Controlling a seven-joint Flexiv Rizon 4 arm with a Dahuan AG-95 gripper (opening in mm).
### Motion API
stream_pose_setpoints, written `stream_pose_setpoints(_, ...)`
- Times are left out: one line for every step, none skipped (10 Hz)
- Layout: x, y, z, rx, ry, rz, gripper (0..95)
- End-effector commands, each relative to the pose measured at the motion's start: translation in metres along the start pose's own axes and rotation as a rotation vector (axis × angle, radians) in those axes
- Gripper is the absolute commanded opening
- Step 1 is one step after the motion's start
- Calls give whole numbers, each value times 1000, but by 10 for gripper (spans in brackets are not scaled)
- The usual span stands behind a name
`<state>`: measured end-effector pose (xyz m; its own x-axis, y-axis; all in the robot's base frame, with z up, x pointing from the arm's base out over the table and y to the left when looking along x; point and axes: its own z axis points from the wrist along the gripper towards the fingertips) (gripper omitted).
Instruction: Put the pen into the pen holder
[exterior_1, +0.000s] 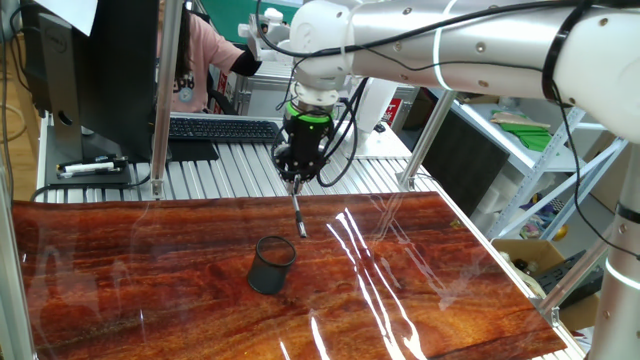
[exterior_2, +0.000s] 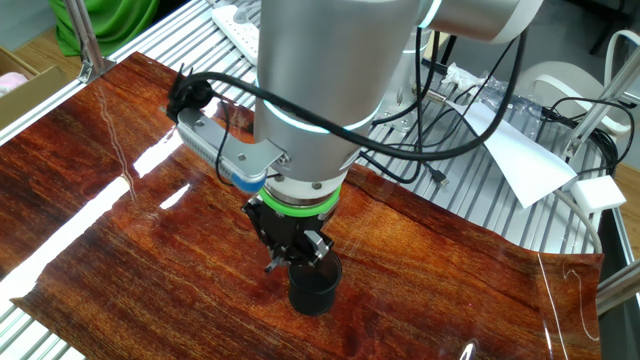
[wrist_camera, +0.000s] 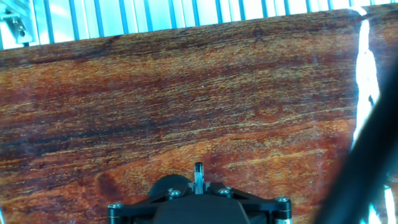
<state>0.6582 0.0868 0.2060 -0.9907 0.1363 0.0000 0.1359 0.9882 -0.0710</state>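
I am holding the pen (exterior_1: 298, 213) pinched in the claw (exterior_1: 294, 182), hanging tilted below it. The pen holder (exterior_1: 272, 264) is sitting on the worktop (exterior_1: 150, 290), below and just aside. If I am releasing here, the slanted pen is likely clipping the rim and toppling out.

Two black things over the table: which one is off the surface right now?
The pen: it hangs from the shut gripper, above the wood. The pen holder stands on the table.
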Motion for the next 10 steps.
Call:
stream_pose_setpoints(0, 0, -1, -3, -8, 5, 0)
stream_pose_setpoints(-3, 1, -3, -4, -6, 6, 0)
stream_pose_setpoints(-6, 3, -4, -4, -6, 7, 0)
stream_pose_setpoints(-9, 5, -5, -5, -18, 15, 0)
stream_pose_setpoints(-12, 8, -5, -6, -36, 27, 0)
stream_pose_setpoints(-16, 12, -4, -5, -50, 41, 0)
stream_pose_setpoints(-20, 16, -1, -7, -62, 53, 0)
stream_pose_setpoints(-22, 18, 1, -7, -77, 62, 0)
stream_pose_setpoints(-24, 18, 1, -8, -78, 64, 0)
stream_pose_setpoints(-27, 17, 3, -7, -80, 62, 0)
